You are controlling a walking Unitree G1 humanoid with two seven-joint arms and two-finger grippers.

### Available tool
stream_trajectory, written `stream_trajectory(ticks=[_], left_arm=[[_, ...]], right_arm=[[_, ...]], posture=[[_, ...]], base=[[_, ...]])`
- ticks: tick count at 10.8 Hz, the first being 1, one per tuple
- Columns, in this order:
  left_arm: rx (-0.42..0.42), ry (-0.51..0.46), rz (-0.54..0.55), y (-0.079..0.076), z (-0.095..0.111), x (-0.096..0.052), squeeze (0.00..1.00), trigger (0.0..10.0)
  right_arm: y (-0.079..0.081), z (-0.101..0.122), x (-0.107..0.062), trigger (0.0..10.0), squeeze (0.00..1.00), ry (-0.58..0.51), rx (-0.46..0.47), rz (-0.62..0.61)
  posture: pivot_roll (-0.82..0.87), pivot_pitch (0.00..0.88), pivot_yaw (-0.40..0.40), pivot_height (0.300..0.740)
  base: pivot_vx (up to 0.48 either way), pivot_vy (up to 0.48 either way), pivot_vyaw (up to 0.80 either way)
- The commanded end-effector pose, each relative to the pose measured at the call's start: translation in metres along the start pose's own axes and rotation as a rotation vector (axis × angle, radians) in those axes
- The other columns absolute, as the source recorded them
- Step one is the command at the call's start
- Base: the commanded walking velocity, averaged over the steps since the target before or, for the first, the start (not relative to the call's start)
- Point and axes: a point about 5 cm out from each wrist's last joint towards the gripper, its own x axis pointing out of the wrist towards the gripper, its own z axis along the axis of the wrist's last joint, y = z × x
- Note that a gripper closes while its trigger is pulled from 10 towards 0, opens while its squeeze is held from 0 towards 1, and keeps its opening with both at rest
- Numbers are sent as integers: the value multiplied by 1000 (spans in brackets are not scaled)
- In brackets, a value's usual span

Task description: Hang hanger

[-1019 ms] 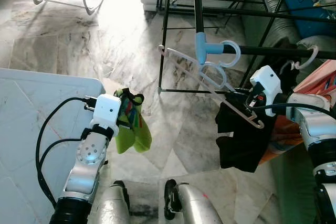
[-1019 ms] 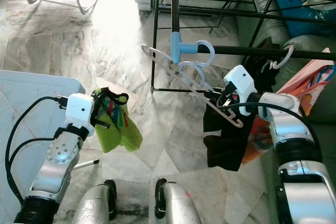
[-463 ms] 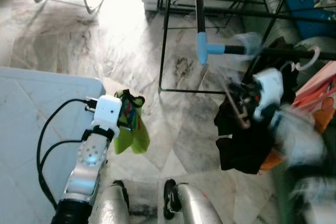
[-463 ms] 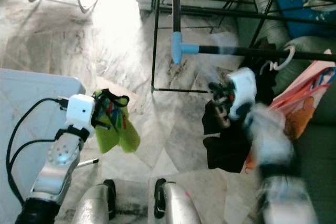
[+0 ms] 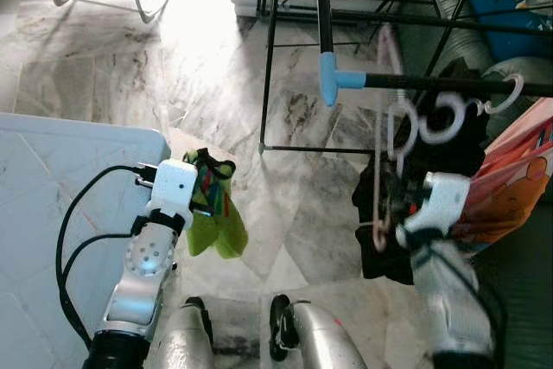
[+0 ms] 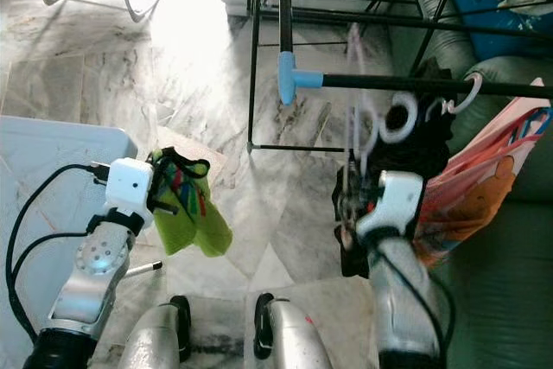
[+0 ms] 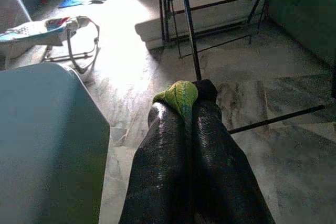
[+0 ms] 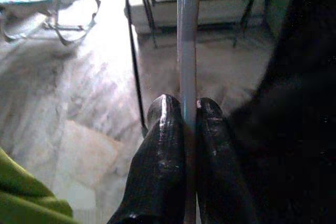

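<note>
On the right side of the scene, near the black rail (image 5: 449, 84) of the drying rack, the task looks nearly done but not finished. The right tool (image 5: 390, 206) grips the thin arm of a pale hanger (image 5: 380, 140), which stands almost upright, and its white hook (image 5: 403, 127) is raised close to the rail. The hook is blurred, so I cannot tell if it already sits over the rail or is only just below it. What is left, in my judgement, is to seat the hook on the rail and then to let the hanger go. A second white hook (image 5: 449, 116) and a third one (image 5: 510, 94) hang at the same rail further to the right, with a dark garment (image 5: 380, 239) under them. In the right wrist view, the two black fingers (image 8: 163, 150) are closed narrowly on the pale bar of the hanger, touching it from both sides. The left tool (image 7: 184, 103) is held low near the white table (image 5: 52, 205), well apart from the rack, and its fingers are pressed together on a green cloth (image 5: 216, 222) that hangs down from them above the marble floor (image 5: 130, 75).
</note>
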Motion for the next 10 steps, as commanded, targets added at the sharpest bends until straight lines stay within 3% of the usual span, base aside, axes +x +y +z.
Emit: stream_trajectory(ticks=[1,3,10], left_arm=[[16,12,35,4,-6,-5,0,10000],[19,-13,32,-2,-1,-6,0,10000],[18,-27,-2,-9,0,-3,0,10000]], right_arm=[[-9,-5,-5,0,0,14,-41,-41],[-14,-15,-7,0,0,54,-33,-72],[-13,-18,2,0,0,73,-43,-63]], posture=[[25,225,-89,740],[34,227,-91,740],[24,225,-92,740]], base=[[0,0,0],[-120,0,0],[-321,-281,0]])
